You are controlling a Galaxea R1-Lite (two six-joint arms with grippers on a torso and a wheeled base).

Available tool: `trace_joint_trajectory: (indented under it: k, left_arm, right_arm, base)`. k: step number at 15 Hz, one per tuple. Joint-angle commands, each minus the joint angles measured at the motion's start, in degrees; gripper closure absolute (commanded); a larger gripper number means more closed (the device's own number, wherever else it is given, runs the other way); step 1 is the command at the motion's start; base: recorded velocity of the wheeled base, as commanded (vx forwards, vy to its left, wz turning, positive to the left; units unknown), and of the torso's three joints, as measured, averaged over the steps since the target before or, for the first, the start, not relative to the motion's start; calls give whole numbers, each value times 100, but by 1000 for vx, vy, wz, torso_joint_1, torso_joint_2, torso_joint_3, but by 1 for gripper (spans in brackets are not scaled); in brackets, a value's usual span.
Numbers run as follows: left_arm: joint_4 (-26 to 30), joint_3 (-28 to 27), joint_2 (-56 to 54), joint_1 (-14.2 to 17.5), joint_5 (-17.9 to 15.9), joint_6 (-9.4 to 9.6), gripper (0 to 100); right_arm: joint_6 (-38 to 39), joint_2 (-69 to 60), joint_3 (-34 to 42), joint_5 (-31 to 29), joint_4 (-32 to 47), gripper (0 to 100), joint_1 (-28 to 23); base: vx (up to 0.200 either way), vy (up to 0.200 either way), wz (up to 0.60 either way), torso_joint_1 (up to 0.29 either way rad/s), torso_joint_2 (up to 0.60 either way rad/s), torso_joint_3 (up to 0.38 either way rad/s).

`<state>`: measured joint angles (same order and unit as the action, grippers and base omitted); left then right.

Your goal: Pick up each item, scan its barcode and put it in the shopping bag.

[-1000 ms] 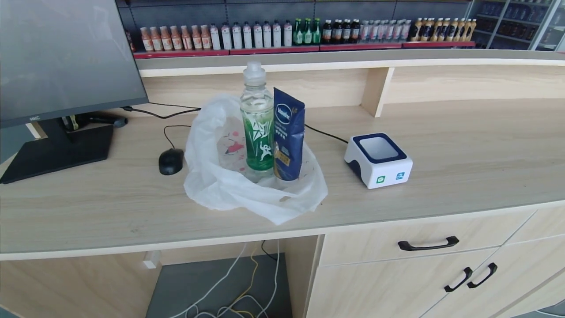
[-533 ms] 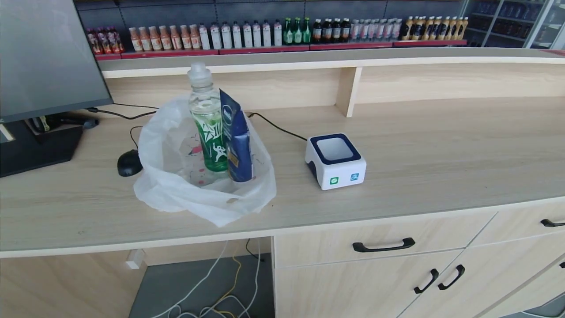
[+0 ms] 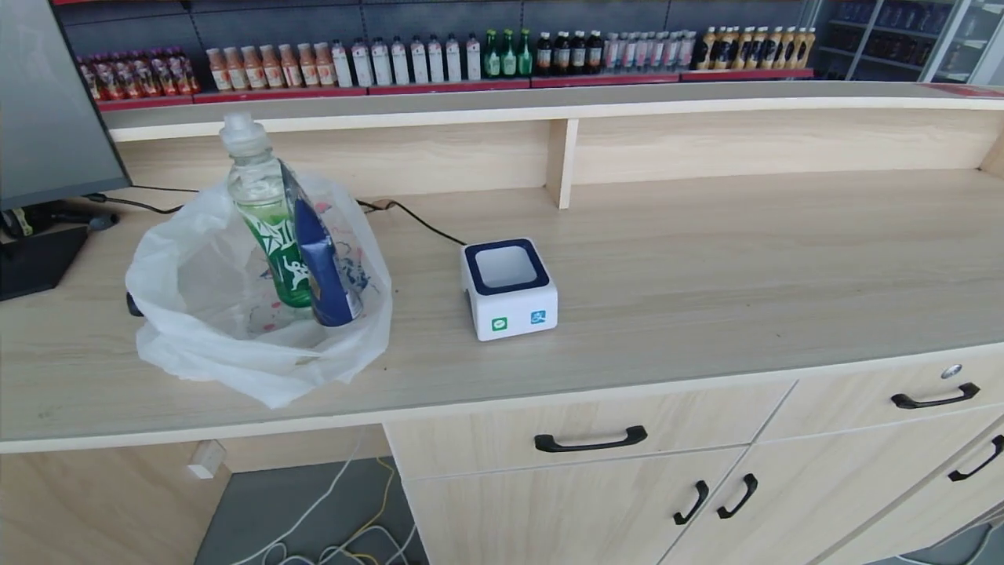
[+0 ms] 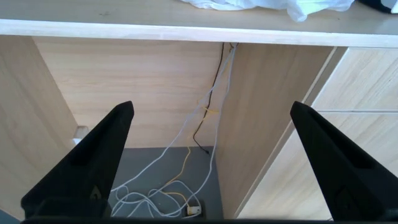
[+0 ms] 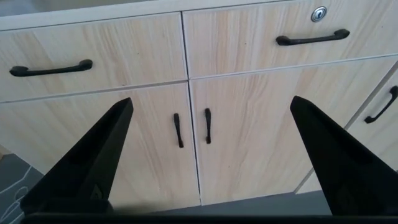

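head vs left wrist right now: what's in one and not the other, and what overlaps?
Head view: bottle and blue pouch in the shopping bag, scanner beside it on the countertop. Left wrist view: the left pincer, open, facing the gap under the counter. Both: the shopping bag's front edge and the loose cables under the counter.

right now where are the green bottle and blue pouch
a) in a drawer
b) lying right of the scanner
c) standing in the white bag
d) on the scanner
c: the green bottle and blue pouch both stand upright inside the white shopping bag, left of the scanner.
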<state>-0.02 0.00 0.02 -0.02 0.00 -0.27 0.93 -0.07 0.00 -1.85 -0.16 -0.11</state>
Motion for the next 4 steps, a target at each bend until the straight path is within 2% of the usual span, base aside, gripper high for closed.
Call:
trace_joint_trajectory:
  k: [1, 4]
  left_arm:
    - [2, 0, -2, 2, 0, 9, 0]
    - [2, 0, -2, 2, 0, 9, 0]
  right_arm:
    - [-14, 7, 0, 1, -11, 0, 2]
    - [-5, 7, 0, 1, -11, 0, 2]
  base:
    - [0, 0, 0, 0, 0, 0]
    - [0, 0, 0, 0, 0, 0]
